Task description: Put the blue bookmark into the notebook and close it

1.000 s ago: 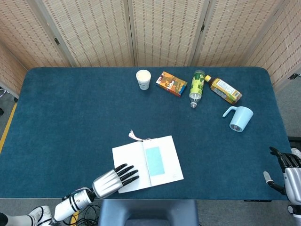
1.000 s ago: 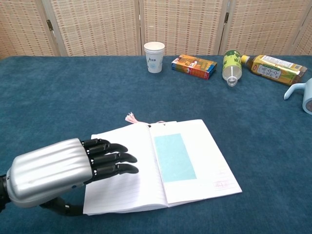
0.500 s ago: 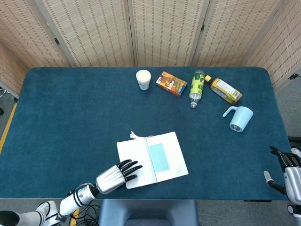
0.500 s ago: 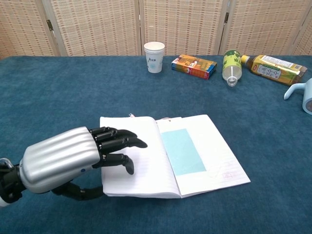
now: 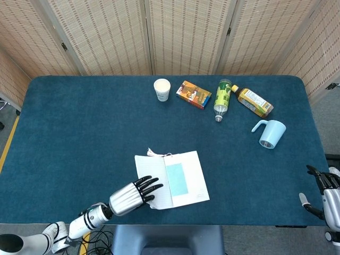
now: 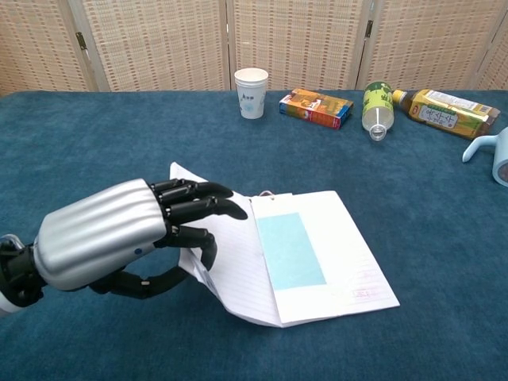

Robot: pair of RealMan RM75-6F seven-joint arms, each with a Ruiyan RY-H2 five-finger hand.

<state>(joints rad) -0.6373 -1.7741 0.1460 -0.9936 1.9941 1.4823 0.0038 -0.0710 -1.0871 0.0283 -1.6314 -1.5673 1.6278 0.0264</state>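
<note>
A table (image 5: 79,138) covered in dark blue felt fills both views, and folding screens (image 5: 186,34) of woven cane stand behind its far edge. A strip of grey floor (image 5: 325,114) is seen past the right end in the head view.

The notebook (image 5: 187,178) lies open near the front edge, slightly left of the middle. The blue bookmark (image 5: 175,179) lies flat on the right-hand page, just beside the spine, with a pink tassel (image 5: 153,153) showing at the top of the book. The left half is raised off the felt: in the chest view the left pages (image 6: 230,270) slope up from the spine towards the left hand (image 6: 111,238).

The left hand is at the book's left edge. Its fingers (image 6: 202,208) are held straight and close together over the top of the lifted pages, while the thumb is curled under the page edge, so the left half is held between them. The right hand (image 5: 326,194) is seen only in the head view, at the table's front right corner and well apart from everything; whether its fingers are spread or curled cannot be told.

Along the far edge a paper cup (image 5: 162,89), a small carton (image 5: 193,94), a green bottle (image 5: 222,99) and a yellow bottle (image 5: 254,101), both lying down, are ranged in a loose row, with a pale blue mug (image 5: 270,134) on its side a little nearer on the right. Bare felt lies between this row and the notebook, across the whole left half of the table, and between the book and the right hand.
</note>
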